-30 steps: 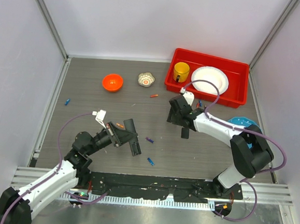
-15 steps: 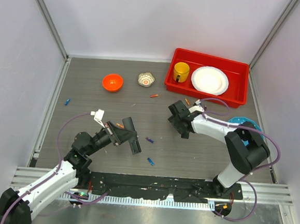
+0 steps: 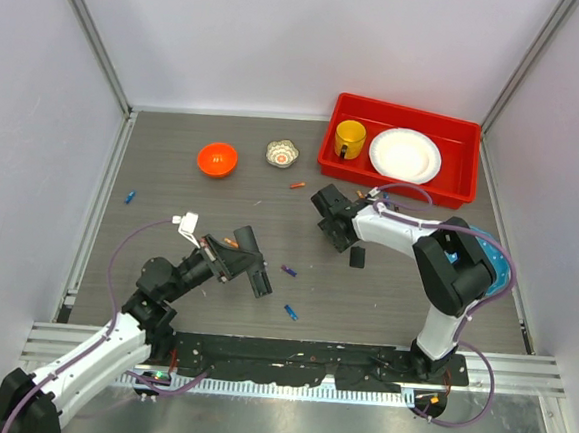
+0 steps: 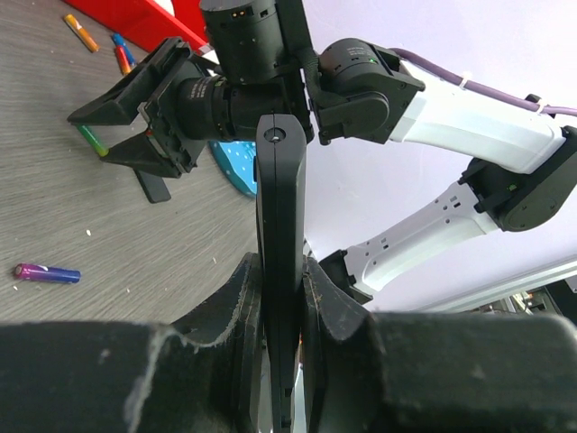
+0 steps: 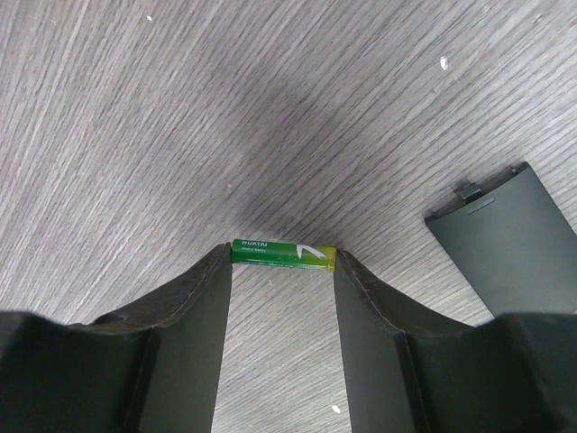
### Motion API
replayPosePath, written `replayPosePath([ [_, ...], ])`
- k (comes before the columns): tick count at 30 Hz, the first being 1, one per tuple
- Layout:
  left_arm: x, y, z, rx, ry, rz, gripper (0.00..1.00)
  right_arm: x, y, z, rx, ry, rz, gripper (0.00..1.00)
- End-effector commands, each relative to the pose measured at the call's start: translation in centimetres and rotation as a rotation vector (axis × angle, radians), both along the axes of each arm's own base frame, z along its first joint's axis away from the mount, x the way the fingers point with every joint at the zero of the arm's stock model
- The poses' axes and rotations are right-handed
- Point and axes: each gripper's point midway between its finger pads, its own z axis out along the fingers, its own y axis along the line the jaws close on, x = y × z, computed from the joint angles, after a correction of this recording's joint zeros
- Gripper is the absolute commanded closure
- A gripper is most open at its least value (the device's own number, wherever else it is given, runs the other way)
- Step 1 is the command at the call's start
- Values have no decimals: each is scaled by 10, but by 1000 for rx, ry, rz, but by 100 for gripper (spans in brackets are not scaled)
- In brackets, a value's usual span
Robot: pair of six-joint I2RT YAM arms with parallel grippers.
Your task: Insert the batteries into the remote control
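My left gripper (image 4: pixel 281 311) is shut on the remote control (image 4: pixel 279 216), a slim black bar held on edge above the table (image 3: pixel 249 260). My right gripper (image 5: pixel 281 263) is shut on a green battery (image 5: pixel 283 255), gripped end to end between its fingertips. In the top view it (image 3: pixel 331 222) is down at the table top, right of the remote. The left wrist view shows that battery (image 4: pixel 93 142) at the right gripper's jaw tips, low over the table. Loose batteries lie on the table: purple (image 3: pixel 288 271), blue (image 3: pixel 290 312) and orange (image 3: pixel 297 185).
A black battery cover (image 5: pixel 500 236) lies on the table by the right gripper. At the back are an orange bowl (image 3: pixel 217 158), a small white bowl (image 3: pixel 282 154) and a red bin (image 3: pixel 396 175) with a yellow mug (image 3: pixel 351 138) and white plate (image 3: pixel 405 154).
My right gripper has turned and come down to the table top with the green battery. The left gripper and remote have barely moved.
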Motion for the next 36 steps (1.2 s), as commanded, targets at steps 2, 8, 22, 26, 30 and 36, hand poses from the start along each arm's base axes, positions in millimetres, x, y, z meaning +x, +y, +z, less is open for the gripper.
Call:
replayPosePath([
  [2, 2, 3, 4, -1, -40, 24, 100, -15, -19, -13, -109, 67, 0, 62],
  [8, 3, 3, 4, -4, -39, 24, 100, -15, -18, -12, -109, 72, 18, 50],
  [22, 0, 3, 4, -5, -35, 11, 100, -11, -4, 1, -98, 74, 141, 36],
  [26, -2, 2, 6, -6, -37, 2, 100, 2, -11, 42, -245, -21, 320, 35],
  [30, -2, 2, 7, -6, -39, 2, 100, 7, -19, 72, -410, -82, 627, 36],
  [36, -7, 0, 6, -2, -49, -29, 100, 8, -17, 60, -443, -131, 1000, 43],
])
